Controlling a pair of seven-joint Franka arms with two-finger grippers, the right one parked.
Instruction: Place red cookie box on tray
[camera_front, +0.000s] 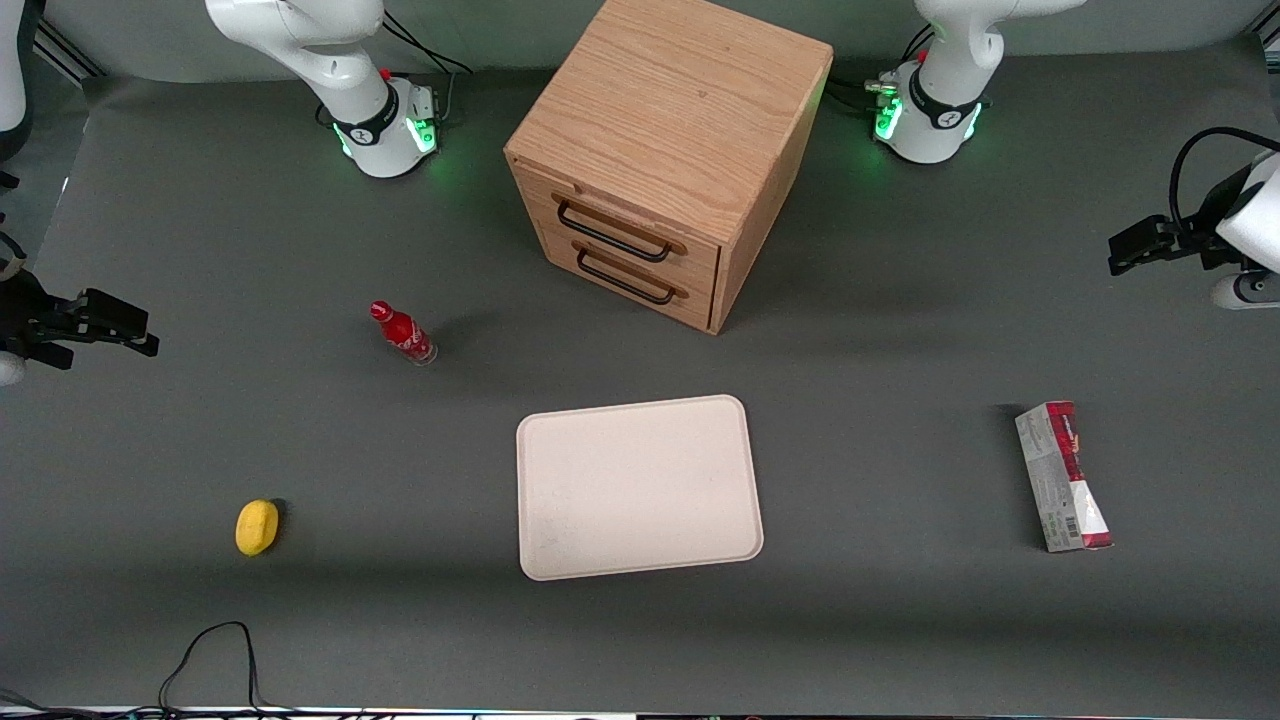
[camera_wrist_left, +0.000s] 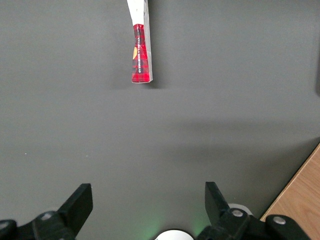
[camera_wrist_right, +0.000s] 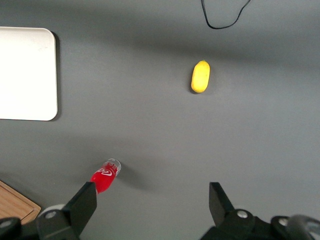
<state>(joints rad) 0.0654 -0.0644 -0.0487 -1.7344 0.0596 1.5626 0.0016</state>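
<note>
The red cookie box (camera_front: 1063, 476) stands on its long edge on the grey mat toward the working arm's end of the table, its narrow red-and-white side up. It also shows in the left wrist view (camera_wrist_left: 141, 52), red face visible. The cream-white tray (camera_front: 638, 487) lies flat in the middle, nearer the front camera than the cabinet. My left gripper (camera_front: 1135, 248) hangs above the mat at the working arm's end, farther from the front camera than the box. In the left wrist view the gripper (camera_wrist_left: 147, 200) is open and empty, well apart from the box.
A wooden drawer cabinet (camera_front: 668, 155) with two black handles stands at the back middle. A small red bottle (camera_front: 402, 333) and a yellow lemon-like object (camera_front: 256, 527) sit toward the parked arm's end. A black cable (camera_front: 215, 650) lies near the front edge.
</note>
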